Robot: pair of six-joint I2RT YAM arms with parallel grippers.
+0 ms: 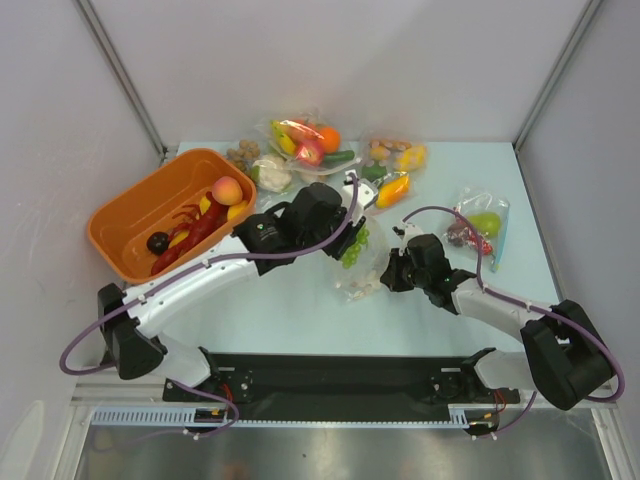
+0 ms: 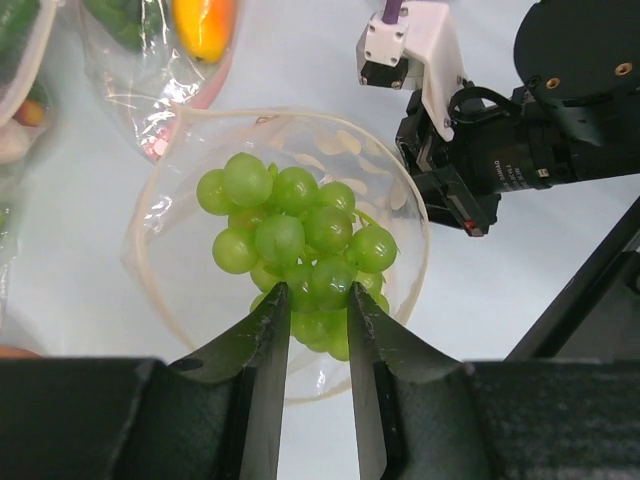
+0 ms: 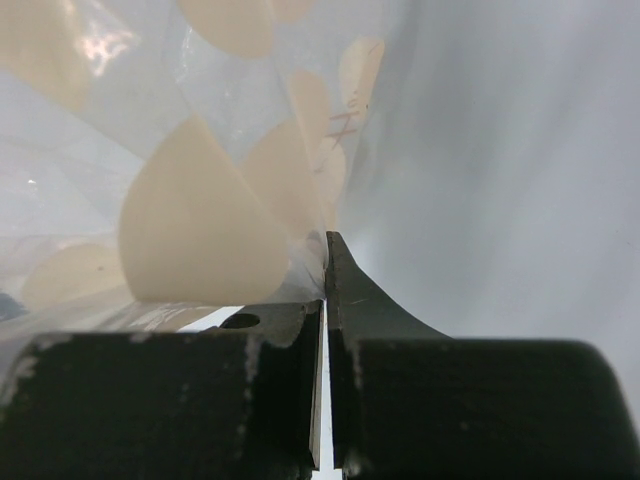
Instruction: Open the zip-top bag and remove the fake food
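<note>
The zip-top bag (image 1: 362, 281) lies at the table's middle, its mouth held open, pale beige spots printed on its plastic. My left gripper (image 1: 347, 240) is shut on the green grape bunch (image 1: 355, 249). In the left wrist view the grape bunch (image 2: 290, 240) hangs between my fingertips (image 2: 270, 318) just over the bag's open rim (image 2: 412, 225). My right gripper (image 1: 393, 268) is shut on the bag's edge, with clear plastic pinched between the jaws (image 3: 325, 245). The peach (image 1: 227, 189) and red lobster (image 1: 190, 235) lie in the orange bin (image 1: 125, 205).
A small dark ball (image 1: 157, 242) is in the bin. A bag with orange, banana and cucumber (image 1: 310, 142) sits at the back, with a cauliflower (image 1: 272, 173) and a pepper bag (image 1: 394, 184) near it. A blue-edged pear bag (image 1: 483, 228) lies at the right.
</note>
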